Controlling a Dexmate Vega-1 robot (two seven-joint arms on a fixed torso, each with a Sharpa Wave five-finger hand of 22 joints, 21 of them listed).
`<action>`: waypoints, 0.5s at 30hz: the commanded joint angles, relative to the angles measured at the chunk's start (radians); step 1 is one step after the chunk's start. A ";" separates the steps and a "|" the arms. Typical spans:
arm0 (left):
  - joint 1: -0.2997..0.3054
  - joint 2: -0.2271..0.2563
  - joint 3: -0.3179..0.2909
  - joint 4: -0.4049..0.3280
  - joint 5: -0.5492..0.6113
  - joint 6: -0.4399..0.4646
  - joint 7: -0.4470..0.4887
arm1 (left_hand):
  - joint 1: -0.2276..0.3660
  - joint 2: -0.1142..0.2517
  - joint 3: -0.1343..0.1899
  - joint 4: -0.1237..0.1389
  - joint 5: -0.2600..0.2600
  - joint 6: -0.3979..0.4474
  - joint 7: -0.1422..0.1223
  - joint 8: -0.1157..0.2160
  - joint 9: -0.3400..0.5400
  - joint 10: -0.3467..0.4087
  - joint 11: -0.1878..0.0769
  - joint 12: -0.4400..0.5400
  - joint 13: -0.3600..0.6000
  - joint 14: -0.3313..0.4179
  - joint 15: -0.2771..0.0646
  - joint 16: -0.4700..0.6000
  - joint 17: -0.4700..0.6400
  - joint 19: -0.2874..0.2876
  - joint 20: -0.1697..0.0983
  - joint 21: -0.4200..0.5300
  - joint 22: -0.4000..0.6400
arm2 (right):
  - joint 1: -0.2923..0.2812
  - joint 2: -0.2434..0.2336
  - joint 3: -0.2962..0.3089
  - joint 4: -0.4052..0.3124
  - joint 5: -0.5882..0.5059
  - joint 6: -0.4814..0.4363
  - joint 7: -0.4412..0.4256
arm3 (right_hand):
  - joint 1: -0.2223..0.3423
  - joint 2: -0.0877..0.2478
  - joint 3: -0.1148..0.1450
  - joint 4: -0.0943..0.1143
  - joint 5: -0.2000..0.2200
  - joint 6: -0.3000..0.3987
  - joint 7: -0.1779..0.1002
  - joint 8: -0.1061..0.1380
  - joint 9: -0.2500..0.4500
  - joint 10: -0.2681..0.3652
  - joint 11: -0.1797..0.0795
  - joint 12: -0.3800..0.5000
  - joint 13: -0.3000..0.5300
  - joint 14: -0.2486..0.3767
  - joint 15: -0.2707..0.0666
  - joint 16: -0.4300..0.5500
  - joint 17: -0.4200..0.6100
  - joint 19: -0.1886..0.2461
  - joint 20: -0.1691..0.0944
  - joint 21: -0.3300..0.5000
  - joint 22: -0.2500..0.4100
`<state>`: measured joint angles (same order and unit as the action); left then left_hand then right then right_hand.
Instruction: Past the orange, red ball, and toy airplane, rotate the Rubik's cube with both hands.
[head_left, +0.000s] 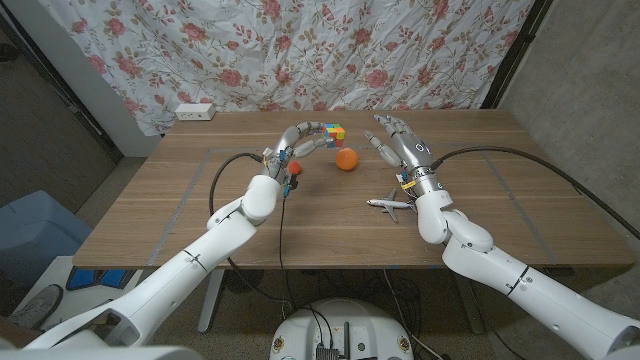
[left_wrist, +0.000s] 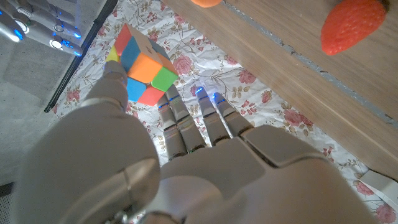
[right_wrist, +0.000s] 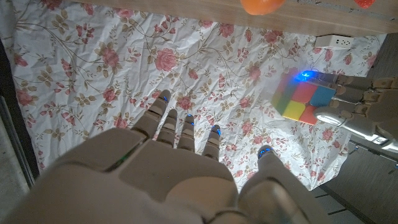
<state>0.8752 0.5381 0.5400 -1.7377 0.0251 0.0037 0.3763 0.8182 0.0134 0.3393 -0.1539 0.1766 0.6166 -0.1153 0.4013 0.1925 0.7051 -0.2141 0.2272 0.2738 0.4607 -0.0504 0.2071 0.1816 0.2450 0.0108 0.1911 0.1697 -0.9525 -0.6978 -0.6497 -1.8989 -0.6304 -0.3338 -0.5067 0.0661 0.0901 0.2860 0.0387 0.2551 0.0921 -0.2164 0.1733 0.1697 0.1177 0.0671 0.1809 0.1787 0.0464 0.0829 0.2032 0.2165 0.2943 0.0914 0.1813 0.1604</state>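
From the head view, the left robot hand (head_left: 297, 139) pinches the Rubik's cube (head_left: 333, 132) above the bench (head_left: 200, 200), beyond the orange (head_left: 346, 160). The right robot hand (head_left: 392, 140) is spread just beside it. The left wrist view shows fingertips (left_wrist: 113, 62) on the cube's corner, and in the right wrist view it looks light, rigid and slick, so I'd grip opposite faces.

Rubik's cube (head_left: 333, 132) sits upper centre of the head view, at the fingertips of the left hand (head_left: 297, 139). Right hand (head_left: 396, 141) is right of it, apart. Orange (head_left: 346, 160) lies just below the cube; toy airplane (head_left: 389, 205) lower right; red ball (head_left: 295, 166) lower left, beside the left wrist.
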 joint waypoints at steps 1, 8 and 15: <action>-0.025 -0.025 0.023 0.034 -0.022 -0.011 -0.007 | -0.007 0.007 -0.005 0.001 0.007 0.022 0.026 0.000 0.003 -0.009 0.000 -0.003 0.001 -0.006 -0.111 -0.004 0.002 -0.004 0.004 0.000 0.005 | -0.007 -0.010 -0.009 -0.011 -0.030 0.031 0.000 | -0.002 0.008 0.004 0.000 -0.003 -0.015 -0.003 -0.003 0.004 0.008 0.022 0.005 0.003 0.002 0.024 0.002 0.006 0.002 0.009 0.004 0.006; -0.029 -0.034 0.027 0.048 -0.026 -0.021 0.001 | -0.010 0.010 -0.006 0.002 0.007 0.021 0.025 -0.003 0.003 -0.010 0.000 -0.004 0.001 -0.007 -0.109 -0.004 0.002 -0.004 0.004 0.000 0.005 | -0.011 -0.015 -0.007 -0.018 -0.034 0.046 0.016 | -0.008 0.007 0.006 0.002 -0.003 -0.044 -0.003 -0.003 0.004 0.002 0.062 0.005 0.002 -0.002 0.058 0.003 0.009 -0.001 0.011 0.003 0.006; -0.035 -0.040 0.030 0.060 -0.033 -0.027 0.001 | -0.015 0.017 -0.006 0.005 0.008 0.022 0.028 -0.005 0.003 -0.010 0.000 -0.004 0.000 -0.007 -0.108 -0.003 0.003 -0.005 0.005 0.001 0.006 | 0.001 -0.018 -0.017 -0.018 -0.055 0.048 0.048 | -0.015 0.009 0.005 0.007 -0.003 -0.059 -0.003 -0.003 0.004 0.012 0.082 0.009 0.001 -0.007 0.072 0.005 0.013 -0.003 0.020 0.003 0.006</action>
<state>0.8516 0.5110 0.5614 -1.6993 0.0026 -0.0129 0.3735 0.8076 0.0238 0.3340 -0.1512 0.1756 0.6147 -0.1134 0.3899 0.1929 0.6996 -0.2087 0.2245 0.2739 0.4552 -0.0448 0.2013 0.1816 0.2412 0.0145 0.1911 0.1697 -0.9589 -0.7108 -0.6580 -1.9139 -0.6629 -0.3012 -0.4923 0.0617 0.0860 0.2896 0.0423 0.2552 0.0451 -0.2157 0.1734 0.1697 0.1284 0.1342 0.1849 0.1766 0.0387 0.1404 0.2033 0.2258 0.2909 0.1060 0.1813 0.1627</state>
